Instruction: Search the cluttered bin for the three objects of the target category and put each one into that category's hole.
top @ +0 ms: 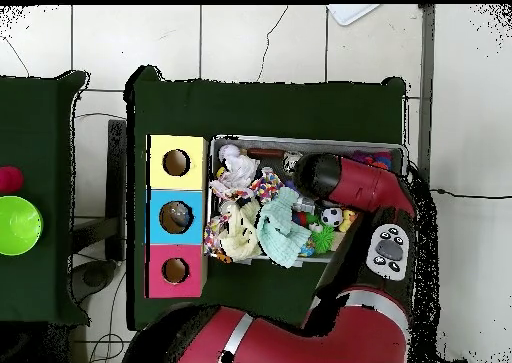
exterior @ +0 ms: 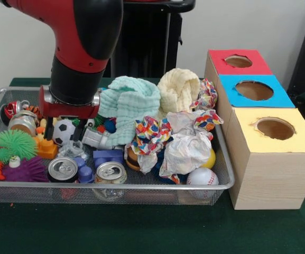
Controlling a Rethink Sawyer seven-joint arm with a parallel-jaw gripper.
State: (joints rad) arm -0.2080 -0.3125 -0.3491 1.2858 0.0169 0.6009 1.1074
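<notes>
Clutter fills the wire mesh bin (exterior: pixel 223 180) from end to end. At the left, spiky rubber balls, a green one (exterior: pixel 12 144) among them, are packed against the wall, with two silver drink cans (exterior: pixel 62 169) at the front rim. Just above them the gripper (exterior: pixel 63 138) is lowered into the pile beside a small soccer ball (exterior: pixel 63 130), its two dark fingers (exterior: pixel 49 131) held apart, nothing clamped between them. Under the tips a piece of crushed clear plastic (exterior: pixel 70 150) is seen, probably one of the bottles; no blue label can be made out. A straight descent is called for, with the fingers kept clear of the cans and the blue block (exterior: pixel 108 157). Further right, the mint cloth (exterior: pixel 130 101), cream cloth (exterior: pixel 177 90) and crumpled paper (exterior: pixel 186 143) may hide the other targets. At the far right the three holes wait: red (exterior: pixel 238 61), blue (exterior: pixel 254 90), yellow (exterior: pixel 275 128).
</notes>
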